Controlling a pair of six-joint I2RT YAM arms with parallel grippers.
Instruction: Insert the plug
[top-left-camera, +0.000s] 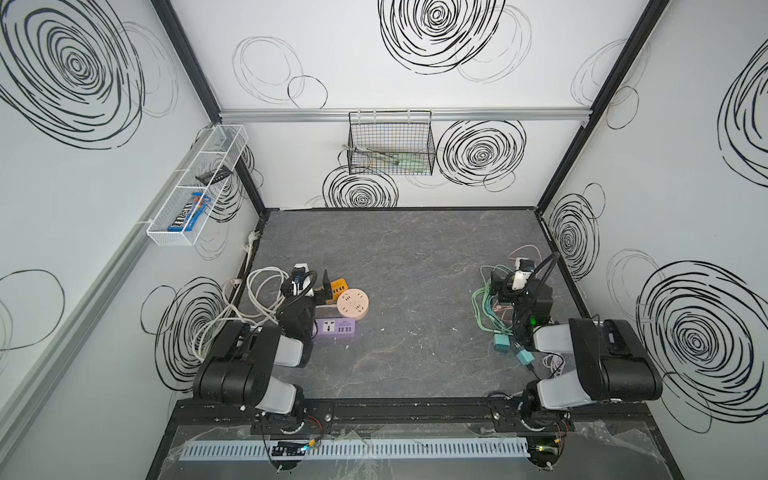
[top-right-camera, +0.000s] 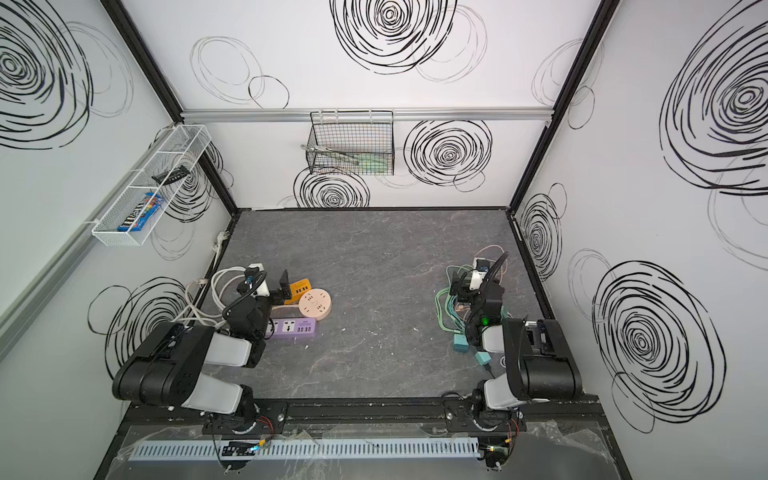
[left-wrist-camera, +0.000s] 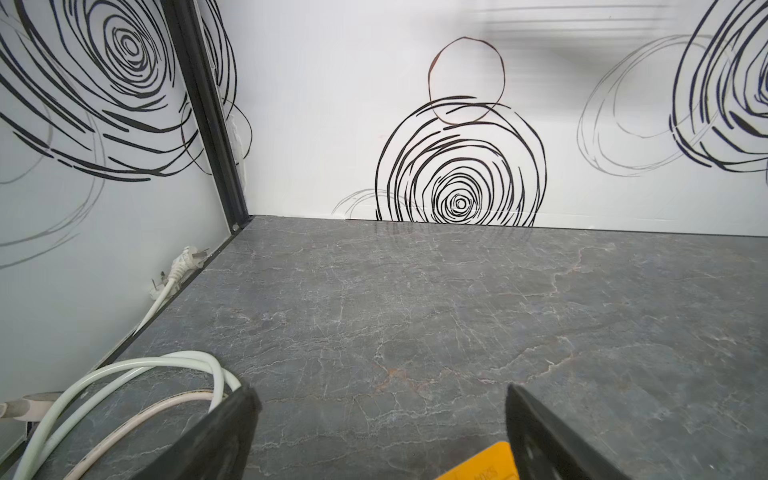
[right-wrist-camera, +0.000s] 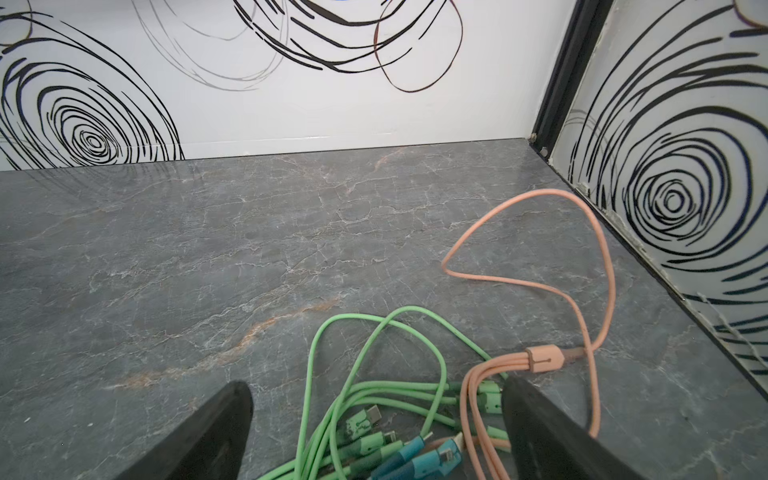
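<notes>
Basically nothing done yet. My left hand (left-wrist-camera: 378, 395) and right hand (right-wrist-camera: 376, 386) both hang wide open, empty. The cable plugs (right-wrist-camera: 399, 453) lie tangled on the table (top-left-camera: 415, 270) just below the right one, well apart from the purple power strip (top-left-camera: 336, 329) over by the left.

Purple power strip (top-left-camera: 336, 329) beside round socket (top-left-camera: 353, 304)

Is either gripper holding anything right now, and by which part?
Nothing is held: the left gripper and right gripper both stand open and empty.
</notes>
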